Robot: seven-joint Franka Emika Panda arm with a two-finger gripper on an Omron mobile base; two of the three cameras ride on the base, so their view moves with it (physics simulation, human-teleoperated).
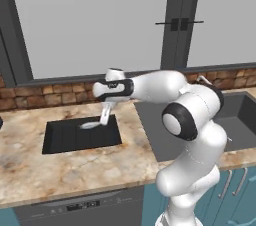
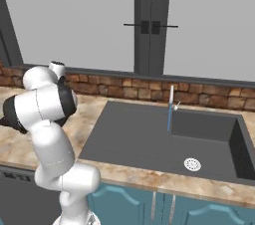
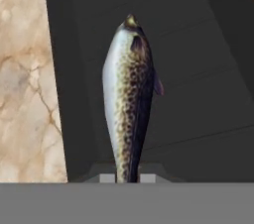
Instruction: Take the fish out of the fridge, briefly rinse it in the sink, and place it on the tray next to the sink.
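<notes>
The fish (image 1: 90, 125) is silvery and speckled, and it hangs just over the black tray (image 1: 65, 140) to the left of the sink (image 1: 240, 115). My gripper (image 1: 104, 120) reaches down over the tray's right part, shut on the fish's tail. In the hand view the fish (image 3: 130, 99) stretches away from the gripper (image 3: 128, 178) with its head towards the tray's far rim, and the tray (image 3: 198, 69) lies right behind it. I cannot tell whether the fish touches the tray floor. The sink (image 2: 149, 134) holds nothing. The fridge is out of view.
A thin faucet (image 2: 170, 109) stands at the sink's back rim, and a round drain (image 2: 192, 164) sits in the basin. Marbled counter (image 1: 30, 170) surrounds the tray. A brick strip (image 1: 50, 92) and window panes run behind the counter.
</notes>
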